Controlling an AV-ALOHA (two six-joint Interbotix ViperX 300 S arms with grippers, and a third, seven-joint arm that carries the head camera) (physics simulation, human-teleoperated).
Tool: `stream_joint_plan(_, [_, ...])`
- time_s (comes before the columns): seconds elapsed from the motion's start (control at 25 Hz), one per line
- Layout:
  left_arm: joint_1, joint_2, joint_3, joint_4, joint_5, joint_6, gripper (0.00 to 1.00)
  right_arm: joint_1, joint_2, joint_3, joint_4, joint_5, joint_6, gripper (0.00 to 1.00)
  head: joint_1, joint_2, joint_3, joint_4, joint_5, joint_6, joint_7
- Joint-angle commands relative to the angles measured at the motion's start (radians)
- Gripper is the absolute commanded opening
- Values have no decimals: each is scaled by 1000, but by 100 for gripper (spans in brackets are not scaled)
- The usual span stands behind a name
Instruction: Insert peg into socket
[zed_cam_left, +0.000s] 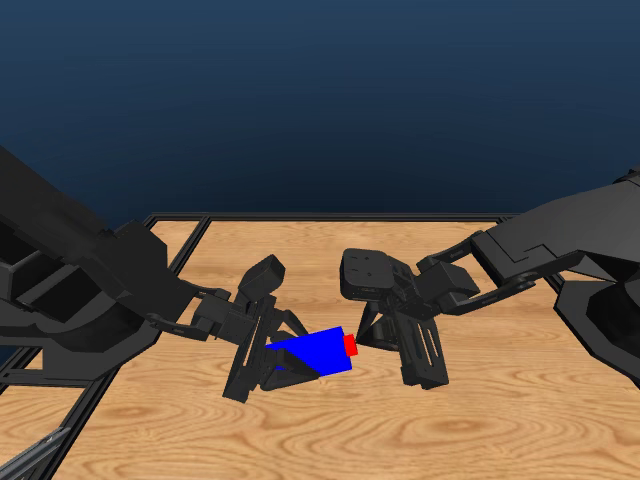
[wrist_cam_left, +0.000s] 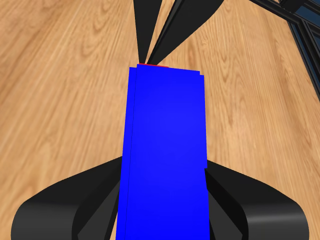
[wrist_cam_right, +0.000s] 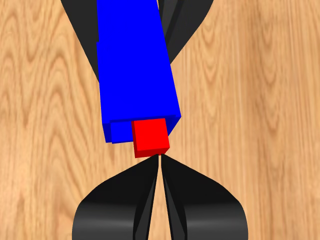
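The blue socket hangs tilted just above the table, and my left gripper is shut on it. In the left wrist view the socket fills the space between the left gripper jaws. The red peg sits inside the socket, with only a short red end sticking out toward the right arm. The right wrist view shows that peg end coming out of the socket. My right gripper is shut with nothing between its jaws, its tips just behind the peg end. In the head view the right gripper stands right of the socket.
The wooden table has a dark frame along its far and left edges. Both arms meet at the table's middle. The right arm's shut jaws show beyond the socket in the left wrist view.
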Motion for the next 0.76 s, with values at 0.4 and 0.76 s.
stream_joint_plan(0.4, [-5, -15, -3, -8, -48, 0, 0, -5, -6, -39, 9, -42, -4, 0, 2, -9, -13, 1, -12, 1, -2])
stream_joint_plan(0.76, [-9, -24, -5, -11, -31, 5, 0, -15, -97, 147, 49, -189, 97, 0, -10, -26, -10, 0, -20, 7, 6])
